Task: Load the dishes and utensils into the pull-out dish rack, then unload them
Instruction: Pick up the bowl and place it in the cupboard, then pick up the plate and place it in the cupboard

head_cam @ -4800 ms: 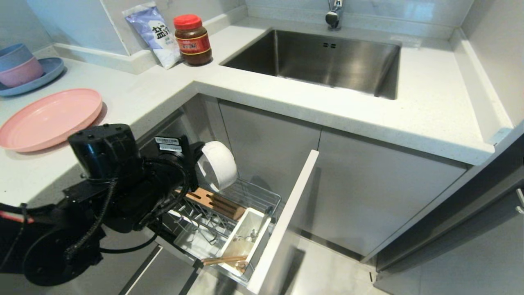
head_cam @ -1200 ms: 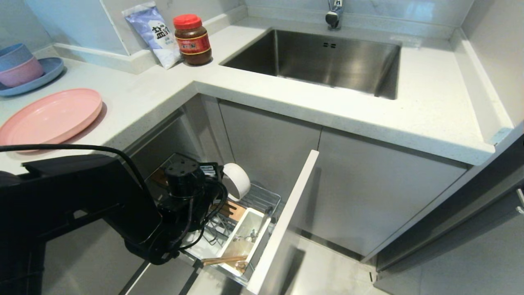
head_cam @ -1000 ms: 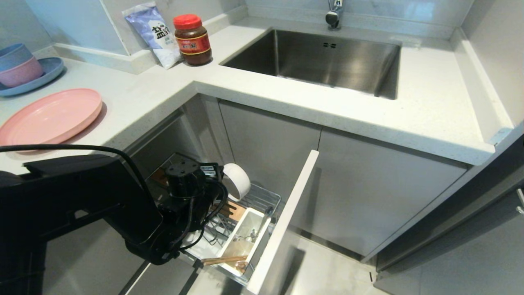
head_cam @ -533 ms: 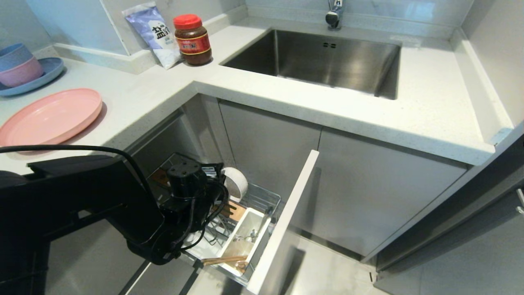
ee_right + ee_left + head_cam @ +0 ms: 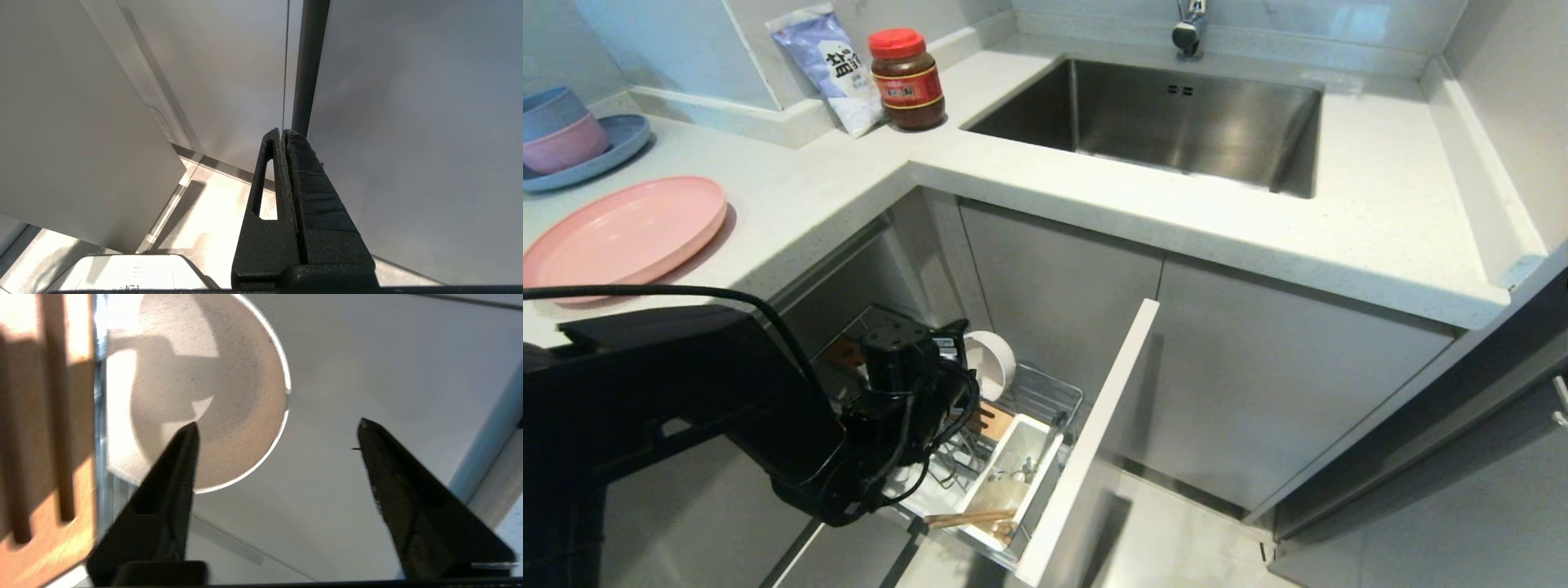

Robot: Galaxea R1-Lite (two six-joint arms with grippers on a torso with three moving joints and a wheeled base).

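**Bowl let go in the rack**

Your bowl [image 5: 992, 365] now stands on edge in the rack [image 5: 1045, 398], where a second ago the left pincer [image 5: 278, 435] clenched it; those fingers are now spread and empty. Plate [image 5: 621, 235] waits on the table [image 5: 792, 192]. Right pincer [image 5: 282, 139] is clenched, parked. Bag [image 5: 833, 69] writing says "salt".

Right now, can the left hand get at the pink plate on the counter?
Probably yes. The pink plate lies bare on the counter, nothing on it, and the left hand is open and empty, down in the dish rack.
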